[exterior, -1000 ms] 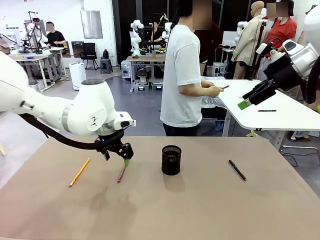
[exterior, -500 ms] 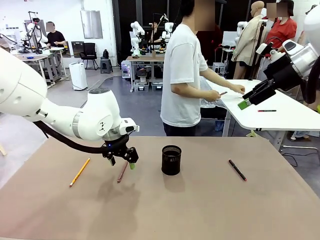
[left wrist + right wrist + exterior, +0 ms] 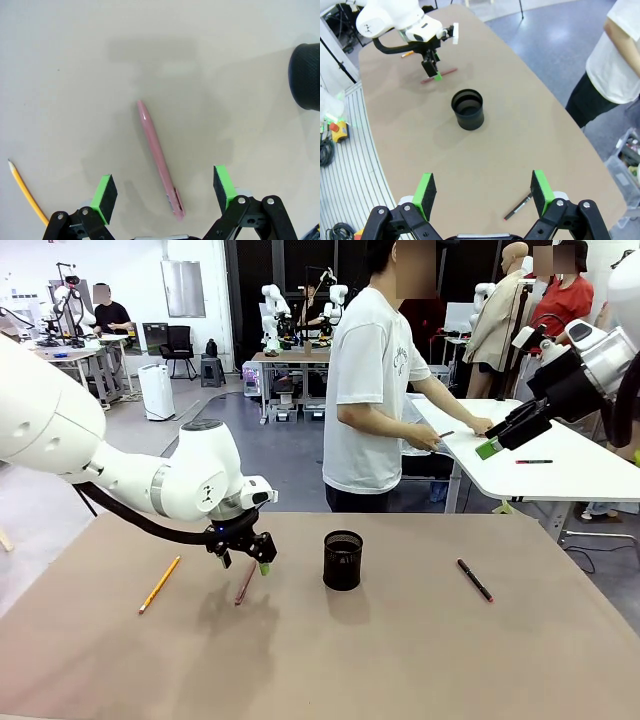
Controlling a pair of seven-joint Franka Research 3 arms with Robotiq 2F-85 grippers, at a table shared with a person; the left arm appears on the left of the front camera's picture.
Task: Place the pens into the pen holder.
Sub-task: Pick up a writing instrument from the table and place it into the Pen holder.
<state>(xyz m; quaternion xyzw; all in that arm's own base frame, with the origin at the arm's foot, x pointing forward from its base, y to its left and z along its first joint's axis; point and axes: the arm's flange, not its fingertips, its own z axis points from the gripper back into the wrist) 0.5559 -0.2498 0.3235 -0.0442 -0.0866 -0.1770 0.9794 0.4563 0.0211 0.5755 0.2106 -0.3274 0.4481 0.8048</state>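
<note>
A reddish-brown pen (image 3: 244, 585) lies left of the black mesh pen holder (image 3: 342, 560) on the tan table. My left gripper (image 3: 246, 558) hovers open just above it; in the left wrist view the pen (image 3: 157, 155) lies between the green pads (image 3: 106, 192), untouched. Farther left lies a yellow pencil (image 3: 159, 584), also seen at the wrist view's edge (image 3: 25, 192). Right of the holder rests a black pen (image 3: 474, 580). My right gripper (image 3: 505, 435) is raised at the far right, open and empty, looking down on the holder (image 3: 467, 109) and black pen (image 3: 518, 207).
A person (image 3: 370, 390) stands past the far edge, hands on a white side table (image 3: 560, 465) at the right. The holder's rim (image 3: 306, 75) shows at the left wrist view's right edge. Bare tabletop (image 3: 400, 660) spreads in front.
My left gripper has lowered slightly and turned over the reddish-brown pen, its arm shifting right. The right arm has stayed still. The person has reached towards the side table.
</note>
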